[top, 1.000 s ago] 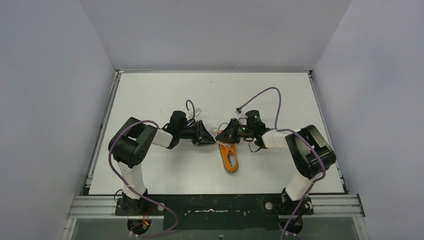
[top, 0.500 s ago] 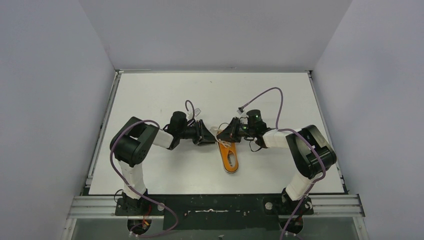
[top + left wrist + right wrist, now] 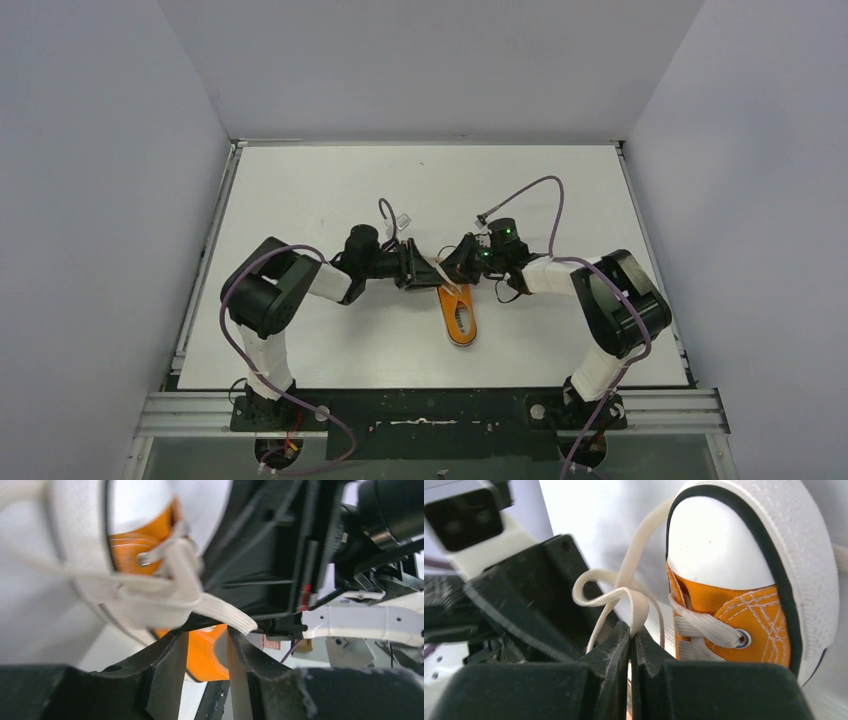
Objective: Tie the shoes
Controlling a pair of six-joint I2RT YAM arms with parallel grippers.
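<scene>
The orange sneaker lies on the white table, its white toe cap pointing away from the arm bases. Both grippers meet over its toe. My right gripper is shut on a loop of the whitish lace just left of the toe cap; its jaws pinch the lace flat. My left gripper faces it, open, with a flat lace end lying across its fingertips and the orange canvas showing through the gap.
Purple cables loop above both wrists. The right gripper's black body fills the space just beyond my left fingers. Grey walls enclose the table on three sides; an aluminium rail runs along the near edge.
My left gripper has moved right, closing the gap to the right gripper over the shoe's toe. The right gripper has shifted slightly, still holding the lace.
</scene>
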